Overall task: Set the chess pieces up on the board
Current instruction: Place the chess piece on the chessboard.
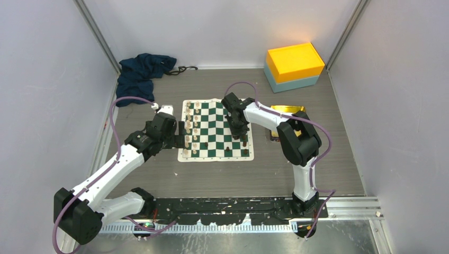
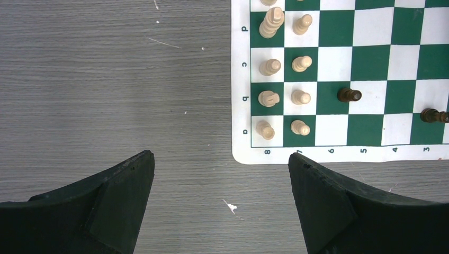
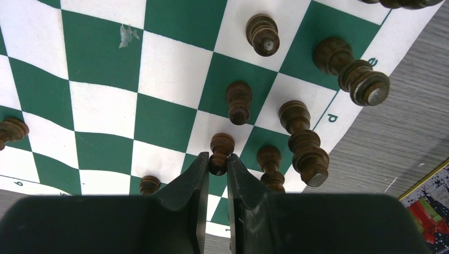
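Observation:
The green and white board [image 1: 212, 119] lies mid-table. Cream chess pieces [image 1: 191, 129] stand in two columns along its left side, seen close in the left wrist view [image 2: 301, 97]. Dark pieces [image 3: 302, 143] gather on the right side, and one dark pawn [image 2: 349, 95] stands nearer the cream ones. My right gripper [image 3: 216, 163] is shut on a dark pawn [image 3: 221, 149] over the board's right part [image 1: 236, 127]. My left gripper [image 2: 221, 161] stands open above bare table beside the board's near left corner [image 1: 174, 135], with nothing between its fingers.
A shiny gold tray [image 1: 288, 111] lies just right of the board, partly under the right arm. An orange and teal box [image 1: 294, 66] stands at the back right. A dark blue cloth [image 1: 140, 74] is bunched at the back left. Walls close in on three sides.

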Controlling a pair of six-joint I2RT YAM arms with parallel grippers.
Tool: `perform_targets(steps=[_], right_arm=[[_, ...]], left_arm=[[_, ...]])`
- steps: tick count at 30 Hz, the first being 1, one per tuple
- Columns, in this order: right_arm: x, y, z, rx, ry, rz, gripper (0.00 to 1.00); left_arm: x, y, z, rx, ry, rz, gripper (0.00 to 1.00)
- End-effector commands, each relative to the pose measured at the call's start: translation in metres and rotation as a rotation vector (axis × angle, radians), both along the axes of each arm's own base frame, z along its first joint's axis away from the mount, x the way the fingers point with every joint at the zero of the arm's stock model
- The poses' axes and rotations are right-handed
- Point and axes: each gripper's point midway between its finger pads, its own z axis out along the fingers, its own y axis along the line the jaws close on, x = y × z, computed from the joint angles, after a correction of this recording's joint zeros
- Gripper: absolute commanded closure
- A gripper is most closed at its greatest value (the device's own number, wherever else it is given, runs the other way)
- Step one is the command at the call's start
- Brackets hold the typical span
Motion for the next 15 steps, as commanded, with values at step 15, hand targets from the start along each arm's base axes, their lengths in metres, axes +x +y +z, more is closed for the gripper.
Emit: perform_targets(steps=[15], right_arm=[[0.0091,0.0049,0.0063,0.020,-0.020,-0.011,0.64]], left_arm=[[0.0054,-0.0025,0.0065,-0.029,-0.032,0.009,0.02]])
